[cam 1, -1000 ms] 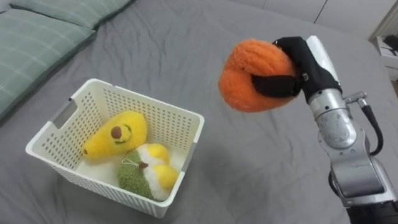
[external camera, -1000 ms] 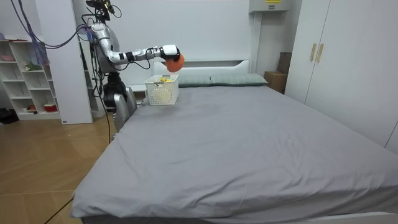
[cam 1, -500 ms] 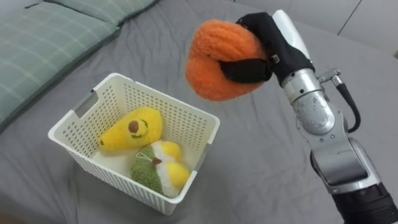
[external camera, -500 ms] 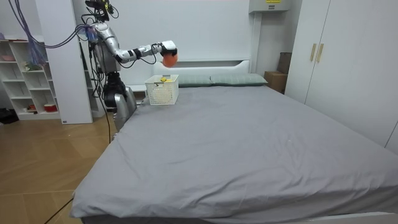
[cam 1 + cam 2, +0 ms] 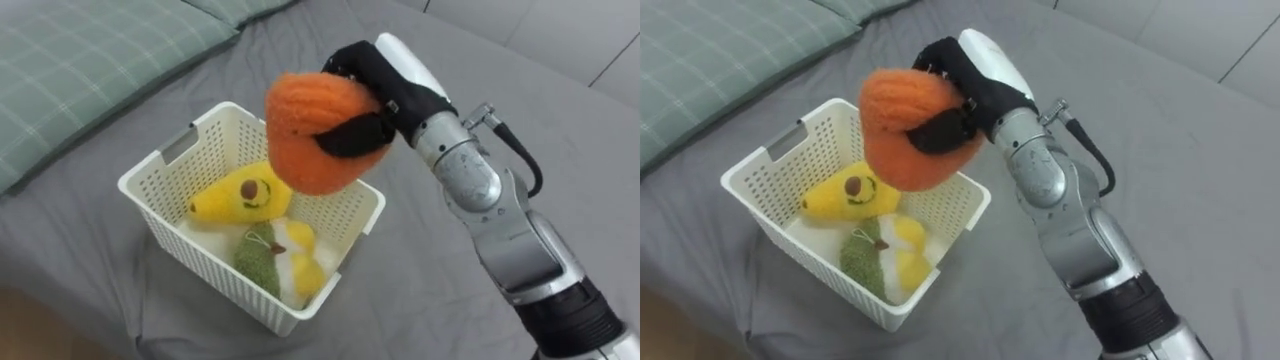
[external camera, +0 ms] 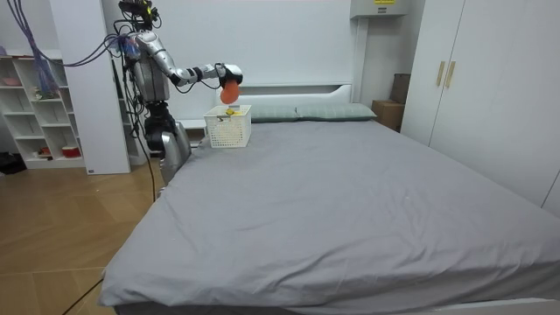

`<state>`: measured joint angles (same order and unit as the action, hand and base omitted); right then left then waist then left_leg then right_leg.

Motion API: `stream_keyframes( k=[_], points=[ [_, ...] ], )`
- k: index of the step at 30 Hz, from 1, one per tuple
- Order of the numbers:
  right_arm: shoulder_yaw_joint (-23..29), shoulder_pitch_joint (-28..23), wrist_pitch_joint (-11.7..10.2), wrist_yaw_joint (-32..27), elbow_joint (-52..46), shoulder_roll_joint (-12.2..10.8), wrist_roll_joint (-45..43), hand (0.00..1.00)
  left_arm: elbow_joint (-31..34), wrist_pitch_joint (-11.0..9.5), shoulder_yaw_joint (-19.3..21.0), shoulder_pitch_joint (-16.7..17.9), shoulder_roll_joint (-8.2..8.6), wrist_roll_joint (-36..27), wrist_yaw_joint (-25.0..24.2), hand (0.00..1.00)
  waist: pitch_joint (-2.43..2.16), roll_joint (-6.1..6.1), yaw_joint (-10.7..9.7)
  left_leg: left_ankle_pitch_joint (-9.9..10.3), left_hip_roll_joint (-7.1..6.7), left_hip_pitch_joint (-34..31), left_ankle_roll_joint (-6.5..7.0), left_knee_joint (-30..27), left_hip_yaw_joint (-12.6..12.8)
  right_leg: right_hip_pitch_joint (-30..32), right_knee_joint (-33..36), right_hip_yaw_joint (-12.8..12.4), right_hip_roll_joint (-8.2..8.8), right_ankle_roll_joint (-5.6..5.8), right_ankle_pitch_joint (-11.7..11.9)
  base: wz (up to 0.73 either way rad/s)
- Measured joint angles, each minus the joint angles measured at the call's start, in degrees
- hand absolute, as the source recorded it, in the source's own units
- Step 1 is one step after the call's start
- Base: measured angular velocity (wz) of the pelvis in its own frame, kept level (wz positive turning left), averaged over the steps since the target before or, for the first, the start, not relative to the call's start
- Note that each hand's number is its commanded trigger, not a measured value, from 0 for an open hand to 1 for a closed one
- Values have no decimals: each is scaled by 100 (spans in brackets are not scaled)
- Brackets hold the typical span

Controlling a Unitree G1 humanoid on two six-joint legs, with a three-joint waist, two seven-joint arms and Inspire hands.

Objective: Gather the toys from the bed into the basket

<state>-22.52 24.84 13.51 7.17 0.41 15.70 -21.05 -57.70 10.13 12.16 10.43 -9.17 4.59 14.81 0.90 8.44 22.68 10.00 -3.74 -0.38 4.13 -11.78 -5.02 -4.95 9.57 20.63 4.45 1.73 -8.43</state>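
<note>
Right hand: the right hand (image 5: 388, 88) is seen in the upper middle of the left eye view, dark-covered, with its fingers and thumb clamped round an orange toy (image 5: 312, 135). The arm is brought in from the lower right corner of the frame.

Orange toy: it is held in the air above the basket (image 5: 212, 268), over the far right part of it. The basket's back rim is overlapped by it in both eye views. It appears to be clear of the rim, though contact cannot be ruled out from this angle.

Basket: a white basket with perforated walls is set on the grey bed (image 5: 430, 300), left of centre in the frame. A handle slot is cut in its upper left wall.

Basket contents: a yellow toy (image 5: 238, 197) with a brown spot is lain toward the back. A green and yellow toy (image 5: 272, 258) is lain in front of it, toward the right wall.

Pillow: a green checked pillow (image 5: 90, 55) is seen in the upper left corner, apart from the basket.

Stance: in the room view the robot is stood at the bed's far left corner, upper left of the frame, just beside the basket. Its right arm is stretched toward the room view's right, above the basket.

Surroundings: a white shelf (image 6: 39, 114) is placed at the room view's left edge and a wardrobe (image 6: 477, 87) at its right.
</note>
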Motion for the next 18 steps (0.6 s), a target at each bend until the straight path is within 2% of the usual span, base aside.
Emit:
stream_keyframes(
  k=[4, 10, 18],
  points=[
    [-284, -6, 39, 115, 465, -7, -129, 0, 3, 65, 5, 1, -6, 2, -1, 0, 7, 10, 95, -9, -5, -23, -2, -5, -23, 7, -2, -2, -1, 0, 0, 2],
    [-334, -33, 116, 172, 851, -40, -179, 0, 61, 87, 66, -41, -11, 2, -11, 0, 25, 68, 134, -9, -5, -54, -3, -2, -26, 30, -9, 5, -6, 0, 0, 0],
    [-335, -38, 137, 167, 1215, -40, -177, 0, 86, 99, 67, -113, -32, -4, -24, 0, 7, 130, 139, -10, -9, -38, -2, -5, -13, -15, -81, 32, -13, 0, 1, 0]
  ],
)
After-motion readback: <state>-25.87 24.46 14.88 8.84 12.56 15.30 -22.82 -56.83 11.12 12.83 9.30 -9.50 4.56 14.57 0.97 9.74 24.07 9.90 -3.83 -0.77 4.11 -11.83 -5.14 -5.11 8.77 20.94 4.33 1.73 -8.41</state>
